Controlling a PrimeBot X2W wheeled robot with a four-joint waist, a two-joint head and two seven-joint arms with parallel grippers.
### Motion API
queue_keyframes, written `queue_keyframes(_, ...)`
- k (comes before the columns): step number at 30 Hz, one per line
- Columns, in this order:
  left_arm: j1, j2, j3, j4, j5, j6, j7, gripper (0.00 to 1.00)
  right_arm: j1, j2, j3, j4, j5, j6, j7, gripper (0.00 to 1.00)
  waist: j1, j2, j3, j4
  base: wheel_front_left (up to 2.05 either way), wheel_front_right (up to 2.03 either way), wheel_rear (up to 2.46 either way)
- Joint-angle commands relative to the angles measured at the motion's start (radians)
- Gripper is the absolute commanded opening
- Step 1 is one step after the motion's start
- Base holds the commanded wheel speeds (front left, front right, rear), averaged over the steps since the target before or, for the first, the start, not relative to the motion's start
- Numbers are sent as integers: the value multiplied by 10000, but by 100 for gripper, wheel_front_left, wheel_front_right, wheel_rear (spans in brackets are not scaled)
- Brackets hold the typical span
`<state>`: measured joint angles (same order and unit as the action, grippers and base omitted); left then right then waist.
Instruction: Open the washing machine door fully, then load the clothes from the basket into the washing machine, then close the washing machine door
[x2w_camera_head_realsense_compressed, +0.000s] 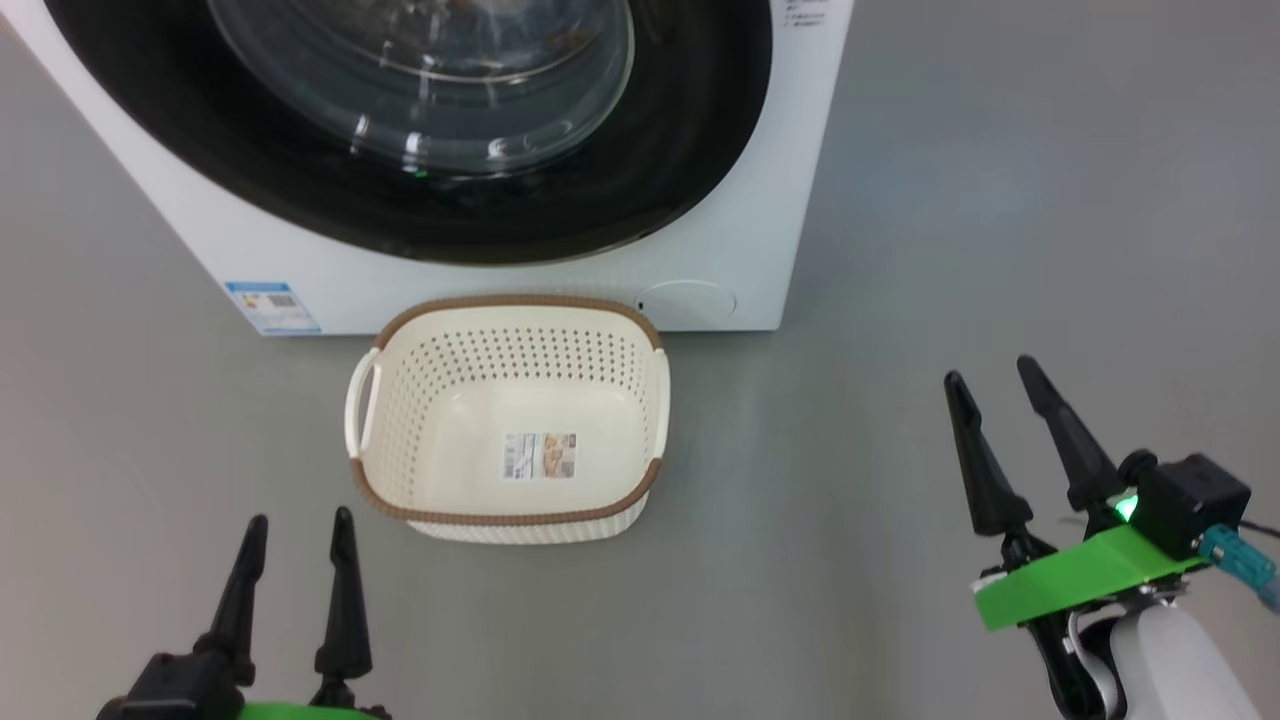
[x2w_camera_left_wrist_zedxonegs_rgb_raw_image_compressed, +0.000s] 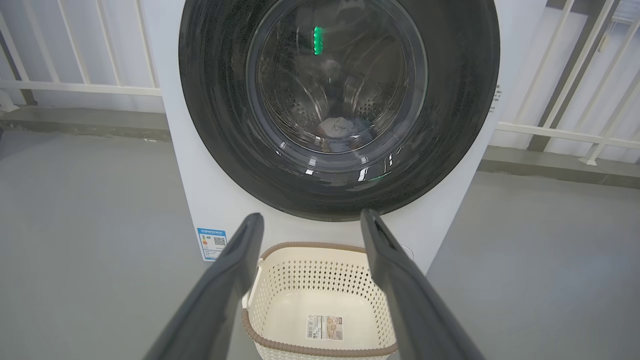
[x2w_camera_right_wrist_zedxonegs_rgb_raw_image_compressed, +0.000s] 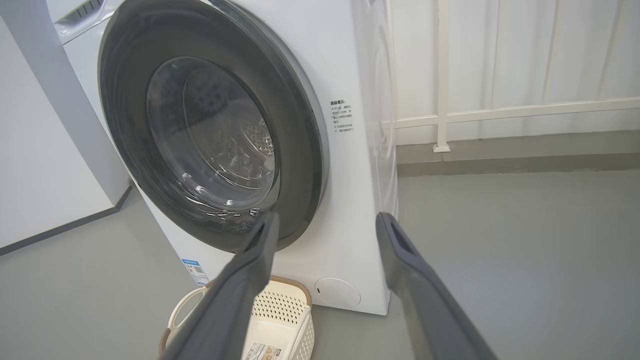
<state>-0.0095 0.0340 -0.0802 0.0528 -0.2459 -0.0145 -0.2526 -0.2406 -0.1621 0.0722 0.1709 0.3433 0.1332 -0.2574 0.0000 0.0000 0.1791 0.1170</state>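
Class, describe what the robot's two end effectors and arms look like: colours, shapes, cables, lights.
The left end effector and right end effector each have two long, tapering black fingers. Behind the right one sit a bright green bracket, a black box with a green light, a teal cable and a pale white forearm.

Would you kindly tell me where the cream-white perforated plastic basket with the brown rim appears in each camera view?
Head view: cream-white perforated plastic basket at centre, on the floor before the white washing machine.
Left wrist view: basket at bottom centre, below the round black-rimmed door.
Right wrist view: basket at the bottom edge, left of centre.
Shared landmark: the blue label sticker low on the machine's front, above the basket's left end.
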Motion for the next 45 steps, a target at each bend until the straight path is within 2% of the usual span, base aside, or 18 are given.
queue_keyframes(1, 103, 162, 439, -322, 125, 9, -92, 100, 332, 104, 123, -366, -207, -25, -43, 100, 0, 0, -574, -498, 0, 0, 0)
queue_keyframes(16, 1271, 162, 837, -1195, 355, 384, -92, 100, 2045, 427, -409, -741, -812, -25, -43, 100, 0, 0, -1265, -772, 0, 0, 0)
queue_keyframes(30, 1854, 162, 623, -1349, 417, 152, -92, 100, 2513, 639, -494, -839, -1121, -25, -43, 100, 0, 0, -1552, -772, 0, 0, 0)
queue_keyframes(45, 2028, 162, 496, -1264, 307, 214, -92, 100, 2628, 759, -579, -868, -1229, -25, -43, 100, 0, 0, -1728, -737, 0, 0, 0)
